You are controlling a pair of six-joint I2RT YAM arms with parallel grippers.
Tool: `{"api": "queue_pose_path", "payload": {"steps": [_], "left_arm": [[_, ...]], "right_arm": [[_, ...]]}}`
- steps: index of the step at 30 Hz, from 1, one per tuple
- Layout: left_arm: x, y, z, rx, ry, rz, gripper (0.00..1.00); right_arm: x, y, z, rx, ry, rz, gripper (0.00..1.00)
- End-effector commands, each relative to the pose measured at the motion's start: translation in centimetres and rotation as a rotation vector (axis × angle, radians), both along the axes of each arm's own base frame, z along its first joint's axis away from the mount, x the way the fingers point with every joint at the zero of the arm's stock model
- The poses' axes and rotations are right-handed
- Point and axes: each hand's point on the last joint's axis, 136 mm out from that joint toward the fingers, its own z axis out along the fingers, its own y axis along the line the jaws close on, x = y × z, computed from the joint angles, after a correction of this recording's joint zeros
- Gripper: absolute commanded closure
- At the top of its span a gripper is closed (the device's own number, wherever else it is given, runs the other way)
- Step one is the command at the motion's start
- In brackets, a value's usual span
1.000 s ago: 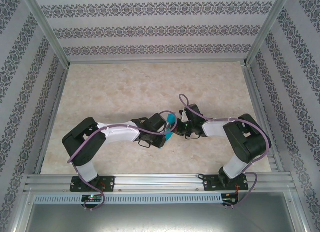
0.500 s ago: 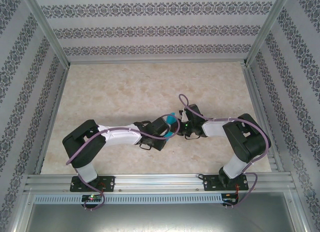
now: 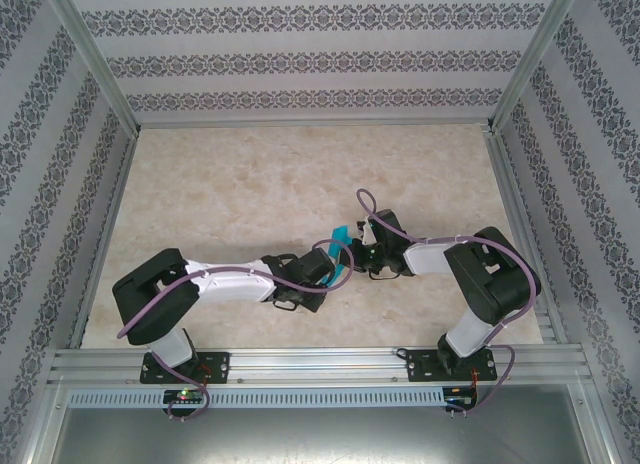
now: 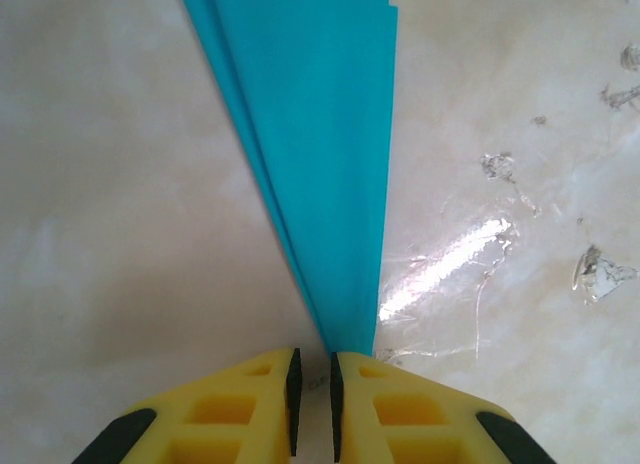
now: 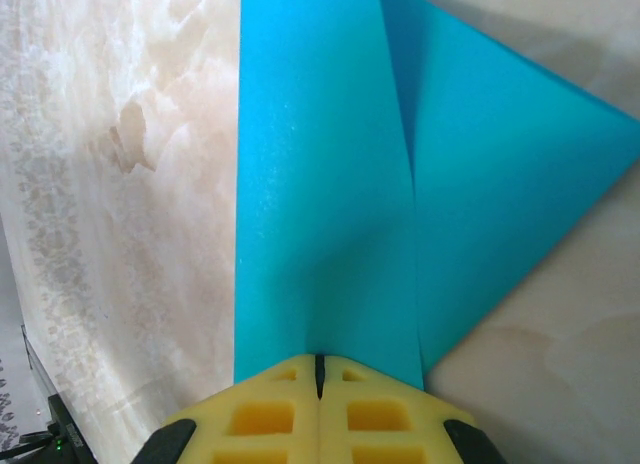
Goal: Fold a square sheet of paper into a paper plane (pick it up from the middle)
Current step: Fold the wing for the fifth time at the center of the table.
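At the centre of the top view, the folded cyan paper (image 3: 342,233) spans between your two arms. The right gripper (image 5: 318,362) clamps its wide end. The left gripper (image 4: 312,369), jaws nearly together, is at the narrow tip, not yet pinching it, with the long axis running straight up-frame.

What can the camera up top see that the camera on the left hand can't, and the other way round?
Top camera: the whole left arm and right arm reaching toward the middle, and the patterned walls around them. Left wrist camera: up close, the yellow left gripper partly open at the narrow end of the folded blue paper, its layered edges, and shiny marks on the tabletop. Both: the blue paper and the pale marble table.
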Motion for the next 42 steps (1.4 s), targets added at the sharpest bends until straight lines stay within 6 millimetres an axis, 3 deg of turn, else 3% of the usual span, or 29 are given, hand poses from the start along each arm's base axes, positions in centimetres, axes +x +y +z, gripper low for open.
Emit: {"api": "queue_pose_path", "payload": {"steps": [1,7,16,20,27,30,42], "left_arm": [[-3.8,3.5,-2.7,0.139,0.125,-0.006,0.80],[-4.1,3.5,-2.0,0.093,0.111,0.021,0.80],[-0.1,-0.8,5.9,-0.244,0.022,0.053,0.80],[1.7,-2.1,7.8,-0.348,0.008,0.055,0.81],[3.6,-4.5,6.7,-0.443,0.047,0.026,0.83],[3.9,-4.6,4.7,-0.436,0.093,0.034,0.84],[4.4,-1.7,0.1,-0.368,0.120,0.096,0.87]], "right_arm": [[-2.5,-2.6,-4.3,-0.144,0.109,-0.026,0.99],[-2.6,-2.6,-4.0,-0.138,0.105,-0.023,0.99],[-2.7,-2.2,-3.6,-0.126,0.095,-0.016,0.99],[-2.6,-2.0,-3.3,-0.112,0.088,-0.015,0.99],[-2.6,-1.5,-2.8,-0.078,0.081,-0.017,0.99],[-2.6,-1.4,-2.7,-0.071,0.082,-0.018,0.99],[-2.3,-1.1,-2.5,-0.050,0.086,-0.024,0.99]]}}
